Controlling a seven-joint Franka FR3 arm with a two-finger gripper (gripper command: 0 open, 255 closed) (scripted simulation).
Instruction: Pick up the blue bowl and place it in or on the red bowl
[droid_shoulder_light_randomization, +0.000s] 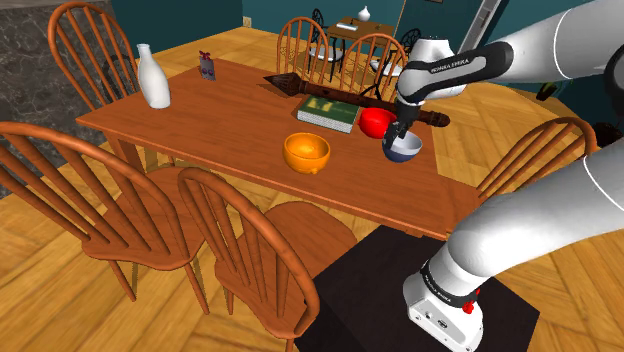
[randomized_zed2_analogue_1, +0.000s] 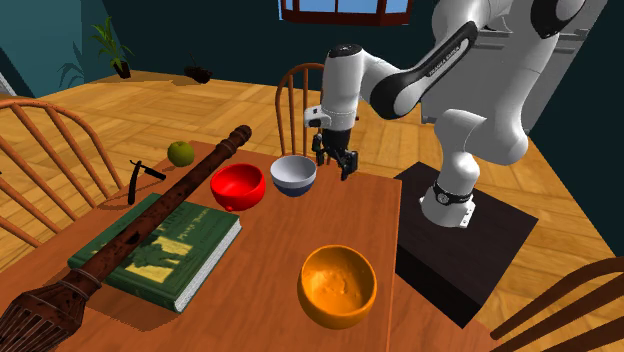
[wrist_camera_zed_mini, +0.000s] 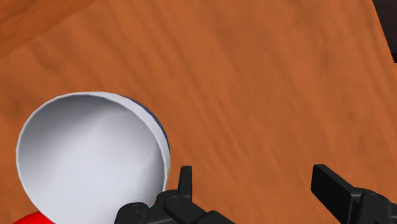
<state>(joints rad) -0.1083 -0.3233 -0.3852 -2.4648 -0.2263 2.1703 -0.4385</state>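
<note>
The blue bowl (droid_shoulder_light_randomization: 404, 148) (randomized_zed2_analogue_1: 293, 175) (wrist_camera_zed_mini: 89, 153), white inside with a blue outer wall, stands upright on the wooden table. It is close to the red bowl (droid_shoulder_light_randomization: 376, 122) (randomized_zed2_analogue_1: 238, 186) (wrist_camera_zed_mini: 22, 220) beside it. My black gripper (droid_shoulder_light_randomization: 401, 134) (randomized_zed2_analogue_1: 336, 160) (wrist_camera_zed_mini: 253, 175) hovers low over the table, just beside the blue bowl on the side away from the red one. Its fingers stand apart with only bare table between them. One finger (wrist_camera_zed_mini: 184, 181) is close to the bowl's rim without touching it.
An orange bowl (droid_shoulder_light_randomization: 306, 152) (randomized_zed2_analogue_1: 338, 285) sits near the table's front edge. A green book (droid_shoulder_light_randomization: 330, 113) (randomized_zed2_analogue_1: 165, 250) with a long dark wooden instrument (droid_shoulder_light_randomization: 350, 95) (randomized_zed2_analogue_1: 150, 225) lies past the red bowl. A white vase (droid_shoulder_light_randomization: 153, 78) stands far off. Chairs ring the table.
</note>
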